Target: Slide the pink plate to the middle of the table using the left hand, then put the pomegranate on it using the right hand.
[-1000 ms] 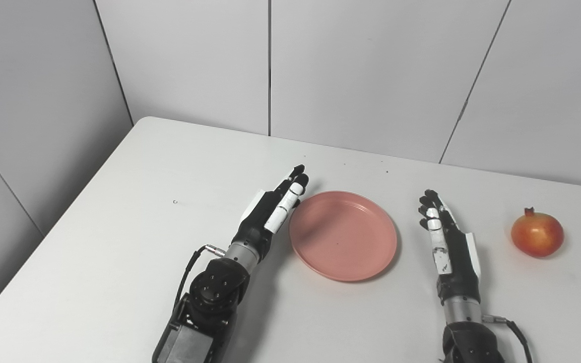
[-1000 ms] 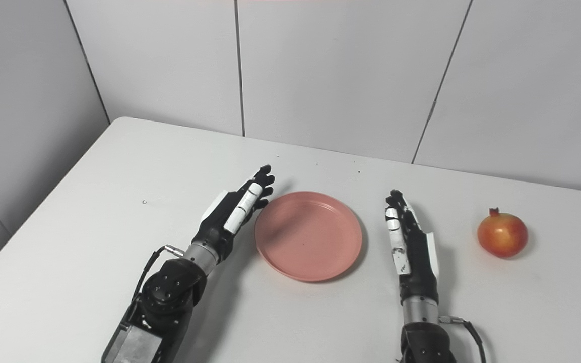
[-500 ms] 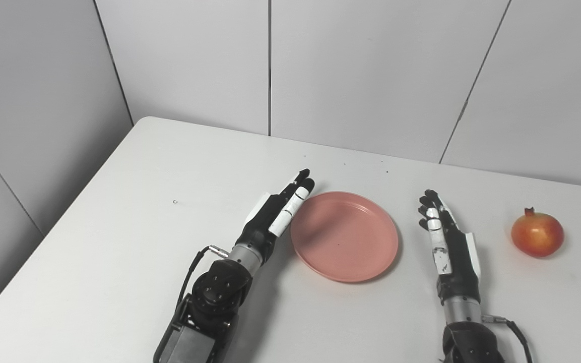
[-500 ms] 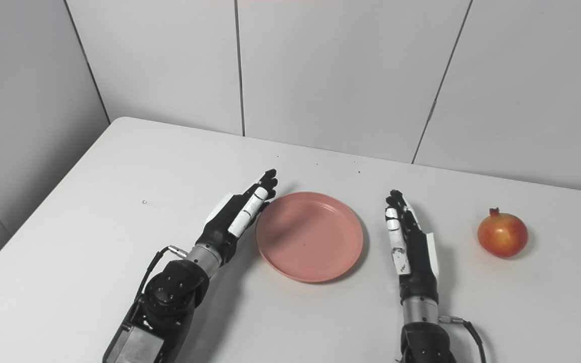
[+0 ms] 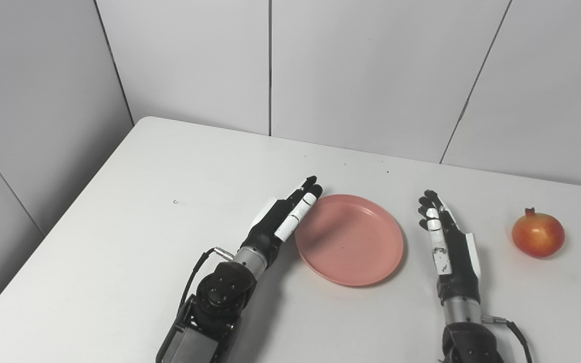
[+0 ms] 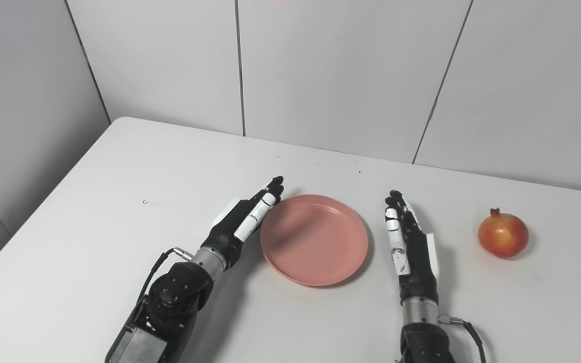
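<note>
Left eye view: pink plate (image 5: 349,240) touches the left hand's (image 5: 282,220) straight, empty fingers (image 5: 298,210).

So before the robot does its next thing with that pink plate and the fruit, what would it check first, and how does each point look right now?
1. Left robot hand flat against the left rim of the pink plate: ok, though true contact cannot be told.
2. Plate lying flat on the table: ok.
3. Plate near the middle of the table: roughly ok.
4. Plate empty, ready for the fruit: ok.
5. Right robot hand open, holding nothing, right of the plate: ok.
6. Pomegranate on the table, apart from the right robot hand, nothing between them: ok, not yet picked up.
</note>
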You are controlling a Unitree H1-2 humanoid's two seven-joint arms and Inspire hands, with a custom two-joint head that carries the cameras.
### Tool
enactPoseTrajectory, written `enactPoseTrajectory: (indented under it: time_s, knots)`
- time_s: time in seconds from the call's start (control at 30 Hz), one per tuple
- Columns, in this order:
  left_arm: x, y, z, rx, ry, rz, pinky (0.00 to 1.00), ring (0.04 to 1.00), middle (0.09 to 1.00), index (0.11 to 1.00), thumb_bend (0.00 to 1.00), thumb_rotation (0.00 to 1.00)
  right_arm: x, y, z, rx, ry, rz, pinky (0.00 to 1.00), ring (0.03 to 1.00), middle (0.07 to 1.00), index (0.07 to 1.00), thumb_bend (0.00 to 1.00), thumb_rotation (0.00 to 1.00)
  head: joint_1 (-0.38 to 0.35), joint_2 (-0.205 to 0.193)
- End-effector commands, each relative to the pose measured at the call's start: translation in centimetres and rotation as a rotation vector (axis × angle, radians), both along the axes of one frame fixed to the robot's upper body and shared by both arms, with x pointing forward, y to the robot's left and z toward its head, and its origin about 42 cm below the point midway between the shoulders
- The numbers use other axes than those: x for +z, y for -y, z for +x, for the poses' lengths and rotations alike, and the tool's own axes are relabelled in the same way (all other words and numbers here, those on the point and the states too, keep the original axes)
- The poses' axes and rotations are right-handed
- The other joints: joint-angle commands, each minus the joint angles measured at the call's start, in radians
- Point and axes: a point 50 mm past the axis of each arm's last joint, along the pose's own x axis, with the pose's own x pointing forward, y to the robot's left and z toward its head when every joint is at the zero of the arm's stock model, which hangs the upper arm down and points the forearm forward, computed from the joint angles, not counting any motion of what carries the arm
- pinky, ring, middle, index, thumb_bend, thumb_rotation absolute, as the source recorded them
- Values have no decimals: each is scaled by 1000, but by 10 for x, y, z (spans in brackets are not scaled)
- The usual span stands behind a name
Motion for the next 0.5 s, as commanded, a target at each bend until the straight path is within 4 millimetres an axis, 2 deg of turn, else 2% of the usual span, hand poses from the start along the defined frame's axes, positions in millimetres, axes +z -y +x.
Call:
enactPoseTrajectory:
  time_s: [0.0, 0.47]
  knots:
    - [17, 6, 1, -20, 74, 3, 943, 974, 986, 982, 641, 1000, 0, -2, -4, -12, 2, 9, 871, 879, 878, 879, 423, 1000, 1, -1]
    - [15, 8, -1, -50, 81, 5, 956, 983, 994, 981, 668, 1000, 1, -5, -2, -21, 7, 21, 882, 885, 878, 876, 436, 990, -17, 1]
